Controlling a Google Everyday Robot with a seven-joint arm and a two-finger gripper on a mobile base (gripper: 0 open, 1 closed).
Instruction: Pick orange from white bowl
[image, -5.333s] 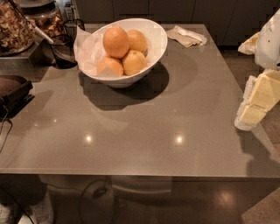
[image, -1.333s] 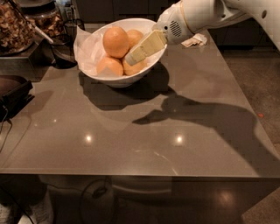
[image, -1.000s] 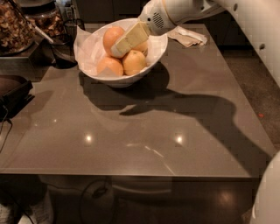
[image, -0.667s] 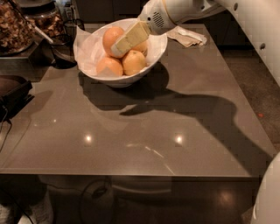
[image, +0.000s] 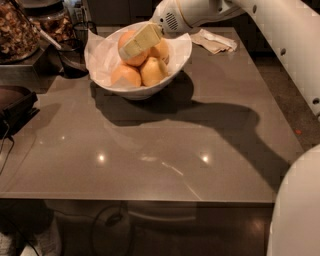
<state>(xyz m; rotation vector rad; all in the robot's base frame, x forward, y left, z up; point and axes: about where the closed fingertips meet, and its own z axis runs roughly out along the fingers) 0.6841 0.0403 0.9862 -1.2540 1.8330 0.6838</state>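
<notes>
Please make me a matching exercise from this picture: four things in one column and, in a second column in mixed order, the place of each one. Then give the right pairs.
Things
1. large round deep-orange orange
2. crumpled pale paper napkin
3. cream-coloured robot gripper
4. pair of smaller, paler yellow-orange fruits

Places
A. on the grey table, outside the glossy white bowl, to its right
B. low at the front of the bowl, side by side
C. over the topmost fruit in the bowl
D. highest in the bowl, partly hidden by the gripper

Pairs: 1-D, 2-A, 3-C, 4-B
</notes>
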